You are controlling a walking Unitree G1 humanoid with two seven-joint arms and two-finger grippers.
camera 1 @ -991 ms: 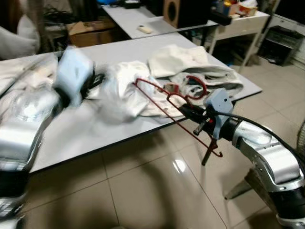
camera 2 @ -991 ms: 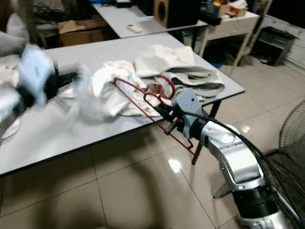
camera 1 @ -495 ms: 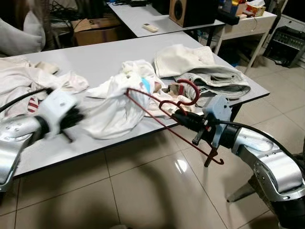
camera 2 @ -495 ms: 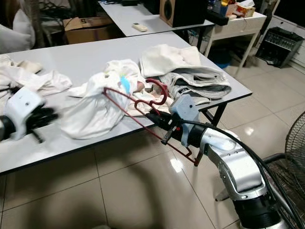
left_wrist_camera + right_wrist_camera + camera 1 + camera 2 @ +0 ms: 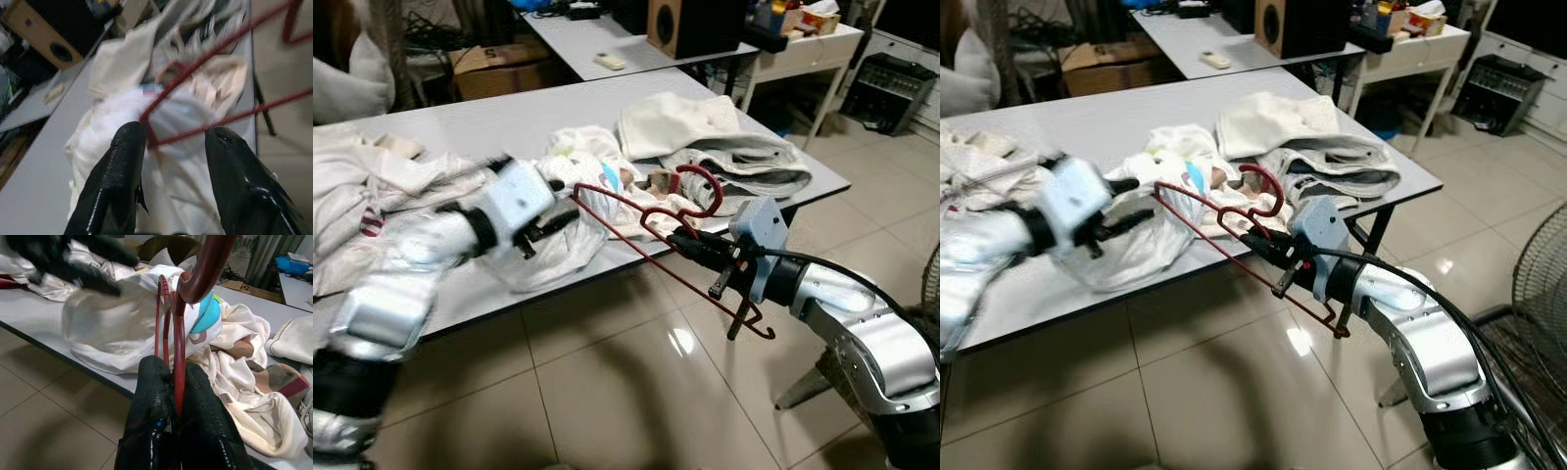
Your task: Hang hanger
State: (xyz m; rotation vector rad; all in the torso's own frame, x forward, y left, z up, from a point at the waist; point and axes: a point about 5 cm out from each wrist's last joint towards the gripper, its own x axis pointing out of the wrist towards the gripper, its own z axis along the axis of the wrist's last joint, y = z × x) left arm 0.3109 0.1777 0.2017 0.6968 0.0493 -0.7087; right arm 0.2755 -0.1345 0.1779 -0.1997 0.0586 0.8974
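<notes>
A red wire hanger (image 5: 717, 188) sticks out over the front edge of the grey table (image 5: 489, 108), hook upward. My right gripper (image 5: 693, 245) is shut on it near the hook; its fingers (image 5: 151, 396) clamp the red wire in the right wrist view. My left gripper (image 5: 553, 223) is open at the hanger's far corner (image 5: 146, 139), which lies between its black fingers (image 5: 128, 147). A white garment (image 5: 563, 245) with a blue patch lies on the table right under that corner.
More crumpled clothes (image 5: 705, 127) lie at the table's right end, and another pile (image 5: 352, 186) at its left. A second table (image 5: 607, 39) with a speaker (image 5: 690, 20) stands behind. A fan (image 5: 1538, 294) stands on the tiled floor at right.
My left arm has swung in from the left to the hanger's far corner. The right gripper holds the hanger in much the same place.
</notes>
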